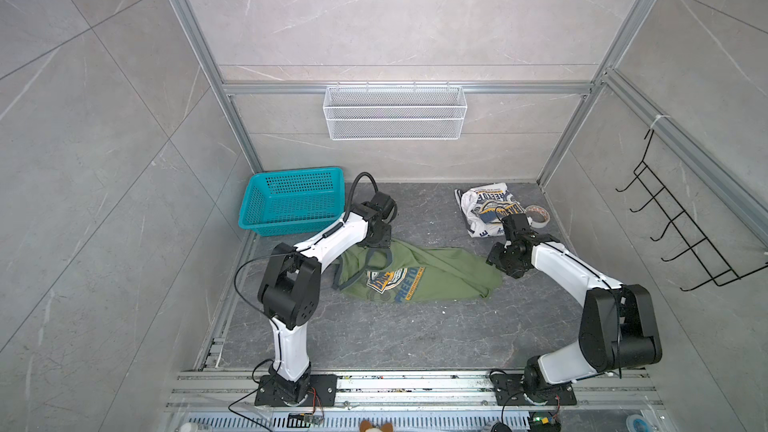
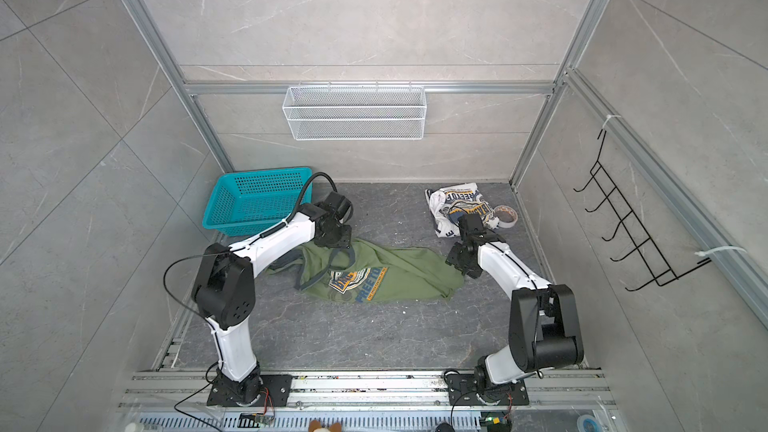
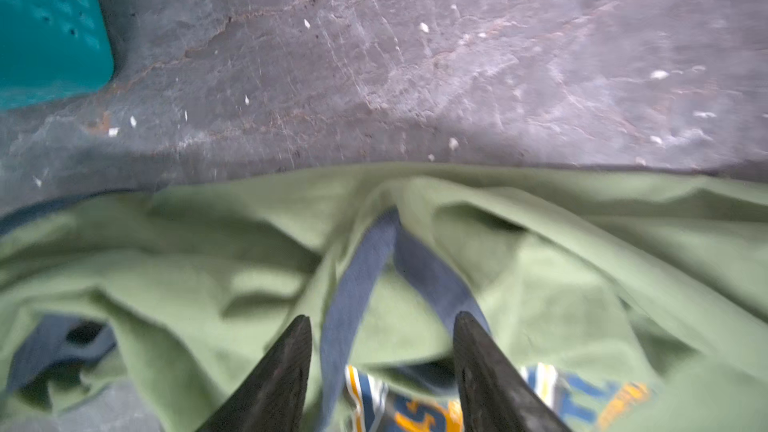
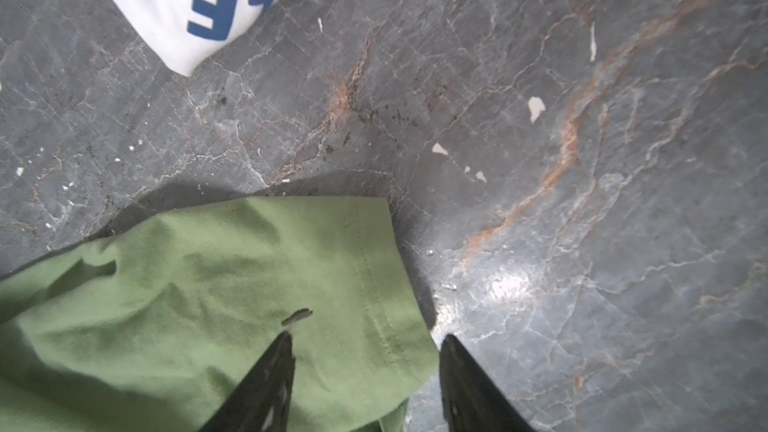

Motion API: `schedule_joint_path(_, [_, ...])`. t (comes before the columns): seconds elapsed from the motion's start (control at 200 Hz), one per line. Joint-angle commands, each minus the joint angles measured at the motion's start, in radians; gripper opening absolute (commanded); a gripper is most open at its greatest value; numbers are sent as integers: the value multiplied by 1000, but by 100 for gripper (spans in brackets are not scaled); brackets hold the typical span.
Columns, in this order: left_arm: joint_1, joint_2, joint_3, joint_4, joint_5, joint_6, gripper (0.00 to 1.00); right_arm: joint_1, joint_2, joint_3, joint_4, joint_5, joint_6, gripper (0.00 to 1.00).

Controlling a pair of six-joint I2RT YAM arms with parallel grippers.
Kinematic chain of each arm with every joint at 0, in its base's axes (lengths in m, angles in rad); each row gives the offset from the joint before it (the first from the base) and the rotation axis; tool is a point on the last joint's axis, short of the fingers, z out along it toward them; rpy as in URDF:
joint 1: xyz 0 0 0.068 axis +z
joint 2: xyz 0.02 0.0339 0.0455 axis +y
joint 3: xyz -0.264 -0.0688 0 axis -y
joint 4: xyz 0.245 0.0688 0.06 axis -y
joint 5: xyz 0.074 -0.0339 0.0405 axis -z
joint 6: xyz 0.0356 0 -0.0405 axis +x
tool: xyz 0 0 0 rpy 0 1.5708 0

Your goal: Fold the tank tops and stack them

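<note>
Left hand (image 3: 383, 317) and right hand (image 4: 368, 335) — fingers apart — hang over opposite ends of the olive tank top (image 1: 440, 272) spread on the tabletop (image 1: 374, 338).

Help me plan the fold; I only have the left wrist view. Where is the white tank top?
Observer: The white tank top lies bunched at the table's far right corner, apart from the olive tank top.
Operator: Anything near it?
Observer: A roll of tape lies right beside it, toward the right wall.
Operator: And the right gripper?
Observer: The right gripper is open at the olive tank top's hem corner, one finger over cloth, one over bare table.
</note>
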Motion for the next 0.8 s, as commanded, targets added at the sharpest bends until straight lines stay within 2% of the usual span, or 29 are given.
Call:
schedule_joint_path(0.0, [-20, -125, -78, 97, 125, -101, 54, -1, 8, -11, 21, -15, 2, 58])
schedule_joint_path(0.12, [-13, -116, -130, 166, 162, -183, 50, -2, 15, -8, 28, -28, 4, 58])
schedule_joint_path(0.215, [10, -111, -160, 230, 210, -234, 55, -2, 3, -10, 22, -27, 0, 58])
schedule_joint_path(0.494, [63, -45, -194, 333, 327, -305, 56, -1, -18, -38, 36, -27, 3, 58])
schedule_joint_path(0.794, [80, 19, -187, 383, 352, -322, 43, -2, -14, -42, 43, -46, 6, 58])
